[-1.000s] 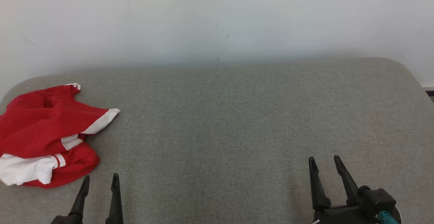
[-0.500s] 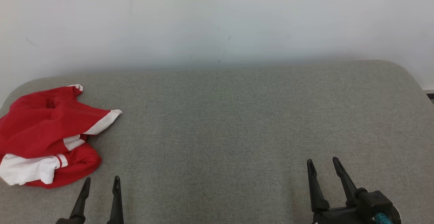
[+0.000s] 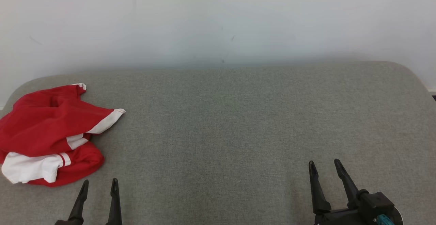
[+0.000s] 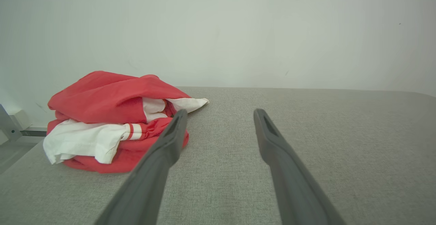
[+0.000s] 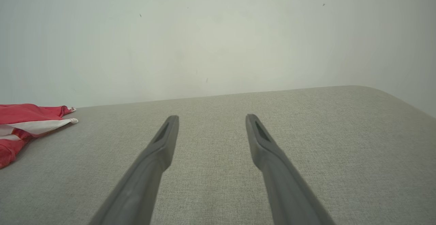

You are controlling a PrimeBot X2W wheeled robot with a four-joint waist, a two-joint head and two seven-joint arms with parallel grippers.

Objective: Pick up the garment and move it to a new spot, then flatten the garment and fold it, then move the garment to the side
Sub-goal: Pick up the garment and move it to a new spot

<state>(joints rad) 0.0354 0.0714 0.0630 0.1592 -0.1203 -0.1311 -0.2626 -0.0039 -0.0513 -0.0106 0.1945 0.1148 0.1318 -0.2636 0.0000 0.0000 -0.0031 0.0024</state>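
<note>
Red-and-white garment (image 3: 44, 129): crumpled heap at the left edge of the grey upholstered surface (image 3: 221, 133). Left gripper (image 3: 99, 181): at the near edge just beside the heap, not touching it, jaws spread wide, empty. Right gripper (image 3: 323, 163): near edge toward the right corner, jaws wide, empty.
</note>
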